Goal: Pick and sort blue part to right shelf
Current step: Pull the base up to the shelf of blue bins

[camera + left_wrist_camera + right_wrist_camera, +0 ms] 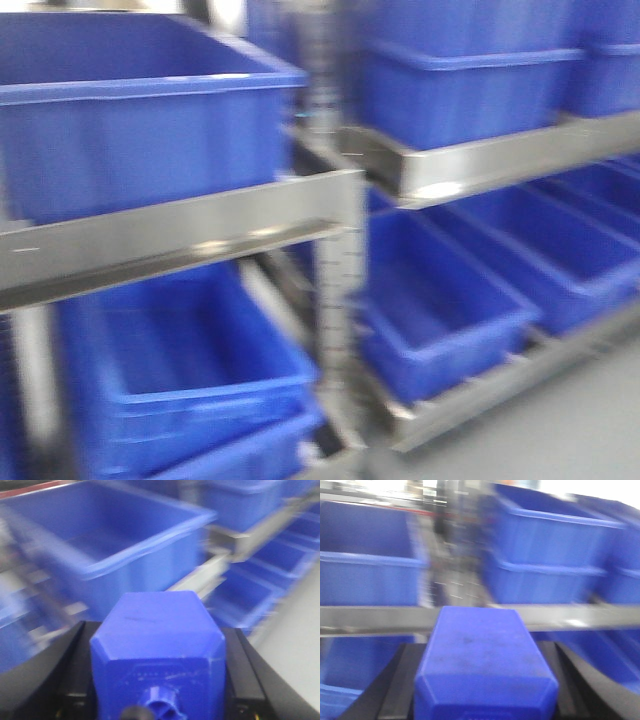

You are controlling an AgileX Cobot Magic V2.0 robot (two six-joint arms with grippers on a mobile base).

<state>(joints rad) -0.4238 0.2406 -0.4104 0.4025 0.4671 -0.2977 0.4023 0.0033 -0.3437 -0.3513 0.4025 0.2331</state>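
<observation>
Ahead of you in the front view, the right shelf [560, 140] pushes the near corner of its front rail [480, 168] forward. Two stacks of blue bins [470, 95] sit above it and three open ones below, though blur softens the count. Grey floor [580, 425] lies open at lower right. The left rack [180, 235] shows three more bins. You hold two parts. The left gripper [159, 647] pinches a blue part [157, 622] between its black fingers [75, 672], and the right gripper [482, 660] clamps a second blue part [480, 640] in front of a rail.
</observation>
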